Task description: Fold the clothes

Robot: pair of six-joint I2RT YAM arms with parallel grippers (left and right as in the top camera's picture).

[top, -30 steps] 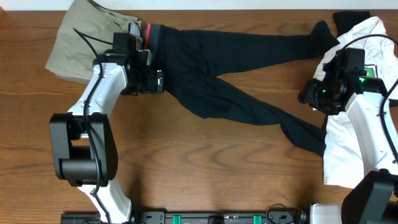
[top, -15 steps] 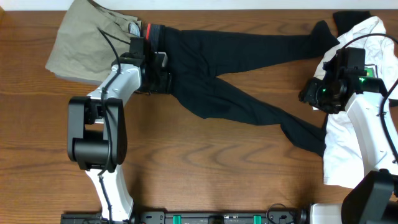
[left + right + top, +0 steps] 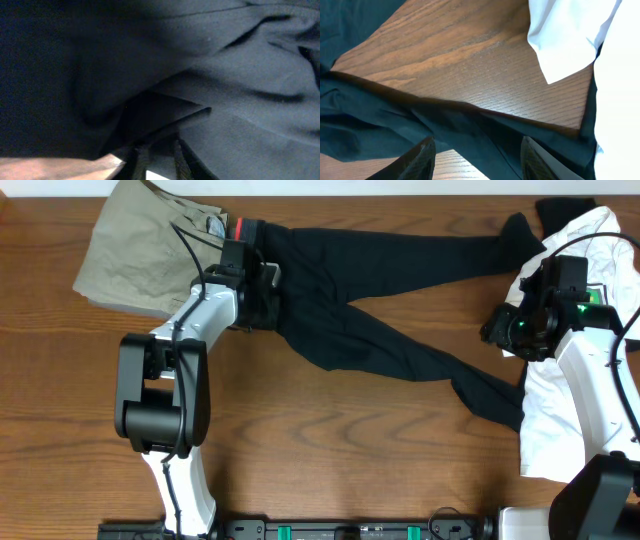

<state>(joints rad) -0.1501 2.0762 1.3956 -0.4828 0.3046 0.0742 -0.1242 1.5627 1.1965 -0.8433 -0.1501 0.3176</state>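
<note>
Trousers point(image 3: 380, 290), black, waistband point(image 3: 242, 229) partly covered, left fingers point(image 3: 179, 161) dim, pinching fabric

Thin matt black cloth trousers point(image 3: 320, 280), softly creased. Under the trousers, smooth, faintly glossy grained wood table point(image 3: 330, 440). Beside the trousers, matt white cloth shirt point(image 3: 540, 430).

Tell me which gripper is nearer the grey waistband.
Left. The left gripper is shut on the trousers beside the waistband; the right gripper hangs open over the far leg end.

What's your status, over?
Left gripper: jaws shut on black trousers at waist. Right gripper: jaws open over a leg. Khaki trousers at waistband, white shirt at leg ends.
</note>
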